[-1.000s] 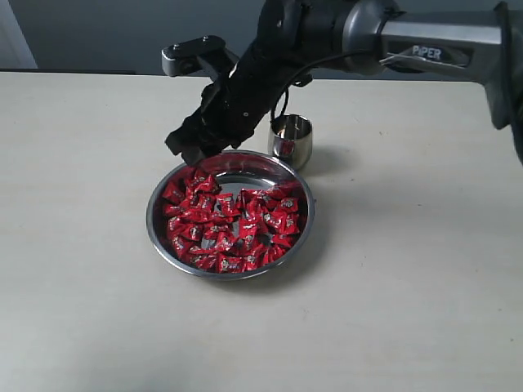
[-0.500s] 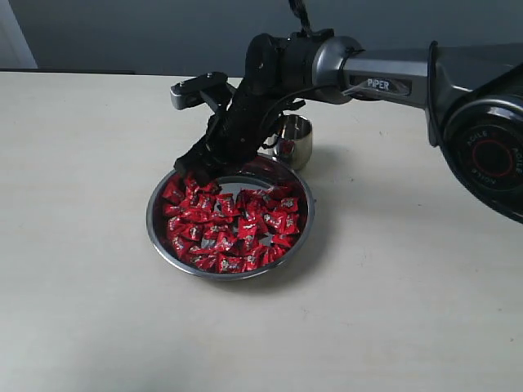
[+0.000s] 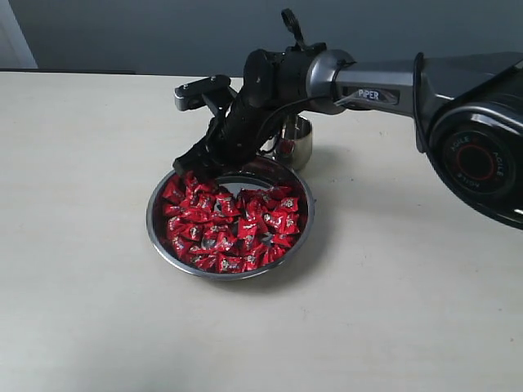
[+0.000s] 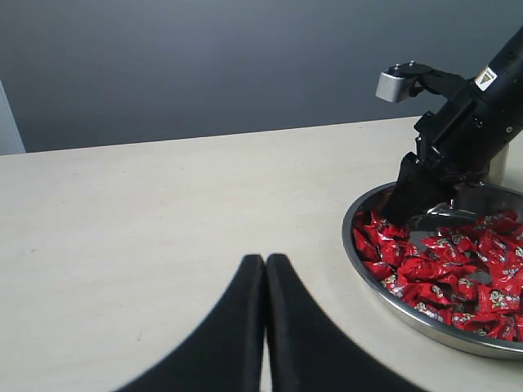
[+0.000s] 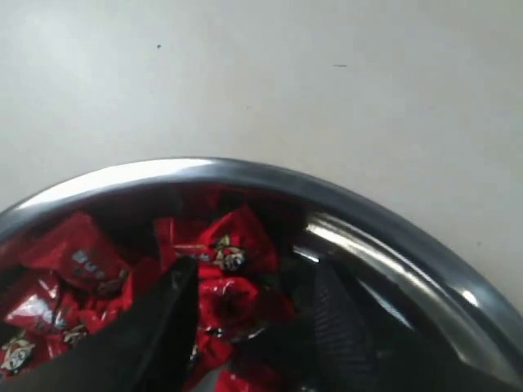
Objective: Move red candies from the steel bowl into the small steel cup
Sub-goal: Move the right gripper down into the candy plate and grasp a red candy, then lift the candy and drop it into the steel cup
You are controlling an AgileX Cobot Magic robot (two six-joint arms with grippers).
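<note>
The left black end effector point(image 4: 264, 265) hangs pinched together over the pale worktop point(image 3: 98, 310). Beyond it sits the wide shallow shiny steel bowl point(image 3: 152, 222), heaped with small red-wrapped candies point(image 3: 229, 224). At the bowl's far rim the right black end effector point(image 3: 193, 170) dips in, fingers point(image 5: 163, 327) spread apart, candies lying between them, none visibly pinched. Just behind the bowl stands the small rounded steel cup point(image 3: 299, 147), partly hidden by the arm
</note>
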